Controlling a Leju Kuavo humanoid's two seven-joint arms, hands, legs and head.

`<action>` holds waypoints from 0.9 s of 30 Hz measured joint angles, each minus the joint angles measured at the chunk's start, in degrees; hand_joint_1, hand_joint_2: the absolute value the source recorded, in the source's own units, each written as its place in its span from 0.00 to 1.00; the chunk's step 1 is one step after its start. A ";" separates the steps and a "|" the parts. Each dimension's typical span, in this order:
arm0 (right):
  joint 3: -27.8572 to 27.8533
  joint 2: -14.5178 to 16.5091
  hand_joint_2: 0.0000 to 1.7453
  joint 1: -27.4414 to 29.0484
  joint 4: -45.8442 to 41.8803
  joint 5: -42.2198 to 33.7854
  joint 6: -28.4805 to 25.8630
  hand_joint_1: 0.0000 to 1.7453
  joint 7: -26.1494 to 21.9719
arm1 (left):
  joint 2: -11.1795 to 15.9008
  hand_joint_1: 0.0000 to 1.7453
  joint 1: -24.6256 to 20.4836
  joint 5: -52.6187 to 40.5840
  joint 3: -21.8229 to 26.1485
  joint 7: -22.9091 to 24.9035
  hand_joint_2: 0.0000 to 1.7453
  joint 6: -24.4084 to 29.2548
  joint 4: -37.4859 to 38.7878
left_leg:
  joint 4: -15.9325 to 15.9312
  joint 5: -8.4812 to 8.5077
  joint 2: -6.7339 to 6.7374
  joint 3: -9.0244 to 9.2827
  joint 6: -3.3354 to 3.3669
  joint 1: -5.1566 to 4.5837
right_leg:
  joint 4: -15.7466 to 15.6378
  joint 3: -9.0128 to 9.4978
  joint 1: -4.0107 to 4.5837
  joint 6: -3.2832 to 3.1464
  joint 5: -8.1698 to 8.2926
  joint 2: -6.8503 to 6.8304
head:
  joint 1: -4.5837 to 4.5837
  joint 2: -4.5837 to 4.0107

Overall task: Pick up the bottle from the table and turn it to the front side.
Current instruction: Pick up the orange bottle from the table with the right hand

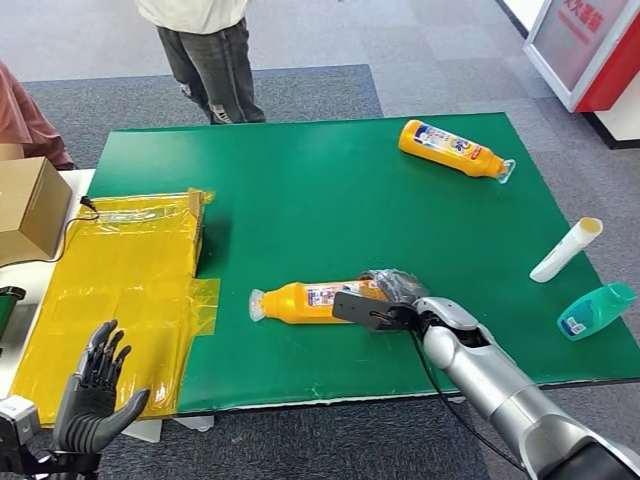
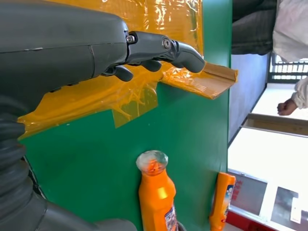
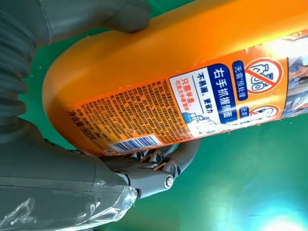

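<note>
The tabletop (image 1: 317,200) is showing plain green. The near bottle (image 1: 309,300) is glowing orange, its label (image 3: 203,101) carrying white and blue panels, black print and a barcode. The far-corner bottle (image 1: 451,148) is orange too. Yellow film (image 1: 121,290) is covering the left edge. A white tube (image 1: 566,250) and teal bottle (image 1: 596,310) are lying at the right edge.

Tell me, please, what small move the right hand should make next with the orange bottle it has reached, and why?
Probably lift it a little off the table. The right hand already wraps the lying orange bottle near its base, thumb on one side and fingers on the other, while the barcode side of the label faces up. Raising it clear of the green table would give room to roll it to its front.
</note>
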 joint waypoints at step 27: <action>-17.01 0.99 1.00 9.88 -14.78 -34.59 5.92 1.00 -15.91 | 1.87 0.00 -1.77 4.17 0.05 -2.54 1.00 0.00 0.15 | 0.00 -0.02 -0.01 -0.06 -0.01 0.00 | 0.00 -0.06 0.00 0.00 -0.01 0.00 | -0.01 0.00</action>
